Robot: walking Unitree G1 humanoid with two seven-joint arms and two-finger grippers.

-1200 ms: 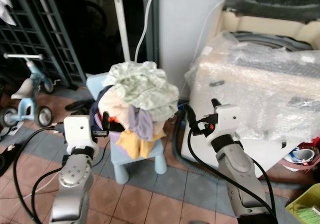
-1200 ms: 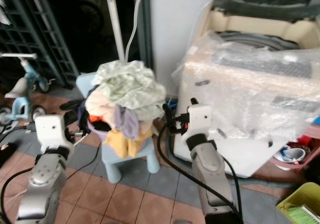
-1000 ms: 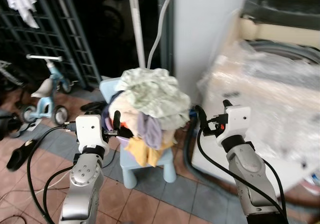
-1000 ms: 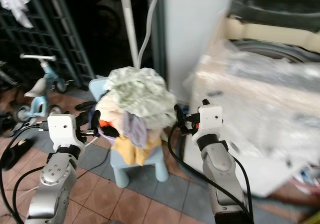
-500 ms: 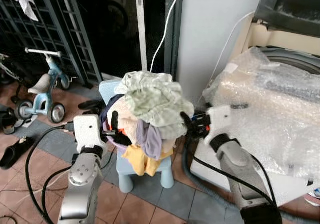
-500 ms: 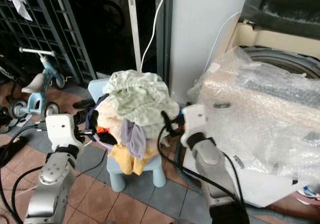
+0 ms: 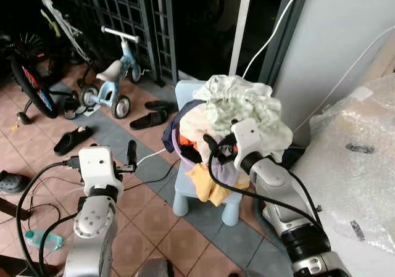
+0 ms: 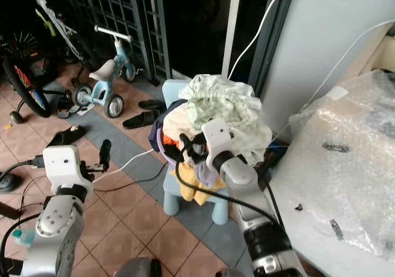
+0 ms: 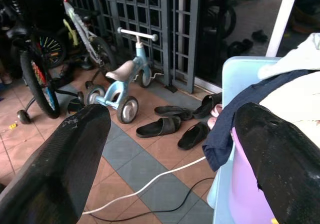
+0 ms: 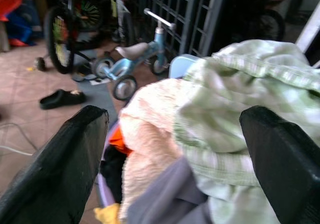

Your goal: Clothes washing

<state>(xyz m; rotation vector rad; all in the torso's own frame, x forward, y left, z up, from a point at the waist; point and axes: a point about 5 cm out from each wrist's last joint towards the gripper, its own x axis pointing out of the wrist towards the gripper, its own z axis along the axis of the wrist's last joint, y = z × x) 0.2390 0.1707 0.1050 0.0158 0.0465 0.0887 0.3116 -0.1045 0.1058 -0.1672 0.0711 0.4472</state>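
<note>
Right wrist view: right gripper (image 10: 172, 149) spread wide against heaped clothes (image 7: 237, 113), green checked cloth topmost; left gripper (image 9: 170, 154) wide, empty.

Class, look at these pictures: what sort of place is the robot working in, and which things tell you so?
Probably a home's tiled porch or utility area: a heap of laundry on a small blue stool, a child's tricycle by a metal grille, and sandals on the floor.

One chair (image 7: 185, 194), one clothes heap (image 7: 237, 113), one tricycle (image 7: 114, 82), two claws.
</note>
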